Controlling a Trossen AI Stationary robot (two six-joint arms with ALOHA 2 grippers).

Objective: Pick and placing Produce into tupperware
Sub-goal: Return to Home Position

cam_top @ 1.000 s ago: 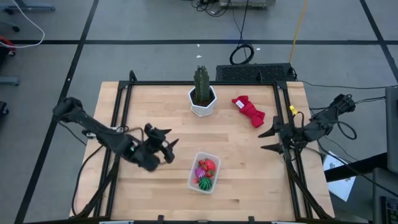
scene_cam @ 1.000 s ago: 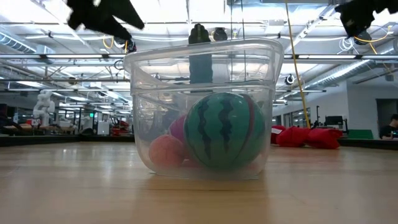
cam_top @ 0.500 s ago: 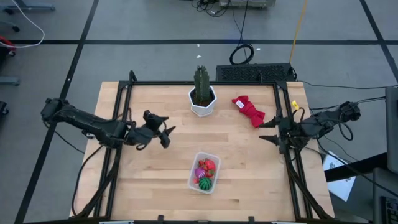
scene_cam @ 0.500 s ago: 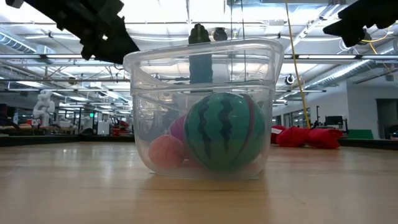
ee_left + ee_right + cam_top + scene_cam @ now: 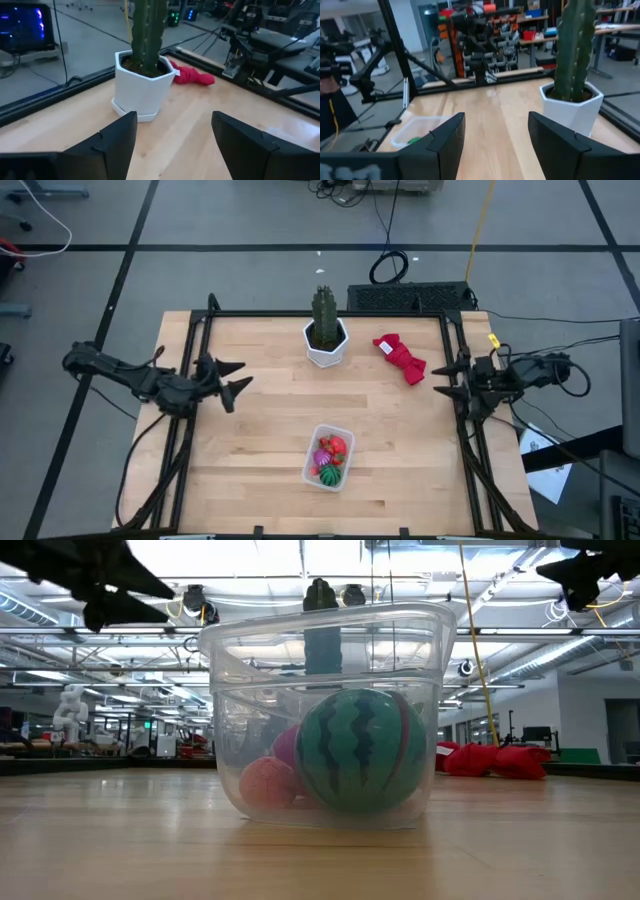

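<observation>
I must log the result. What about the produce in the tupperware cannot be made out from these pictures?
Low view: the green ball hides the pieces behind it in the tupperware.
High view: the produce is too small to count.
Right wrist view: the right gripper covers part of the tupperware.
Left wrist view: tupperware out of frame.

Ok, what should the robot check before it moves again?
1. Produce in the tupperware: ok, the green striped ball and the red piece sit inside.
2. Stray produce on the table: ok, none seen; besides the tupperware, only the cactus pot and the red cloth are on it.
3. Left gripper empty: ok, fingers open, holding nothing, near the table's left edge.
4. Right gripper empty: ok, fingers open, holding nothing, at the right edge.
5. Arms away from the tupperware: ok, both are well apart from it.
6. Cactus pot upright: ok.
</observation>
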